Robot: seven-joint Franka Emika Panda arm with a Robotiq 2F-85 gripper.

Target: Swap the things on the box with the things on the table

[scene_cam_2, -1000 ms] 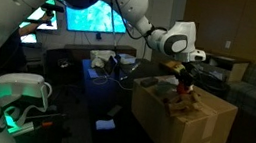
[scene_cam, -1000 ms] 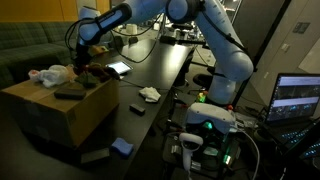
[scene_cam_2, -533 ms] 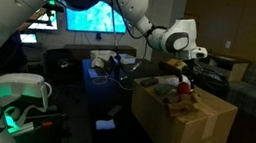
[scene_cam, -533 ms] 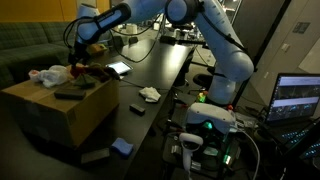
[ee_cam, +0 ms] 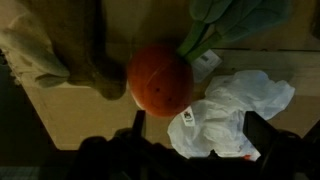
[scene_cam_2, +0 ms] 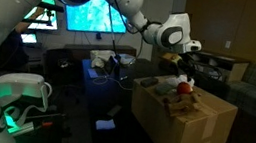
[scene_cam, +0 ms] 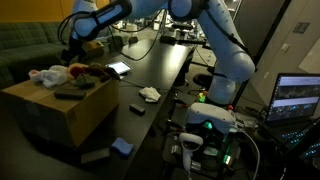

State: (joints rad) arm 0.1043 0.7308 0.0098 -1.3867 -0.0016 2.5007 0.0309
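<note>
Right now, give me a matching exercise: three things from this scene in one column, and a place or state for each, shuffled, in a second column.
Column one:
1. orange round object
2. white crumpled cloth
3. end effector

Column two:
A. open, above the box
B. lying on the table
C. on top of the box, beside a white bag

Pairs: 1-C, 2-B, 3-A

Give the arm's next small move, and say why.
Probably go back down to the box, by the white bag and soft toys: the gripper hangs open above the orange toy, which lies on the box, ungripped.
</note>
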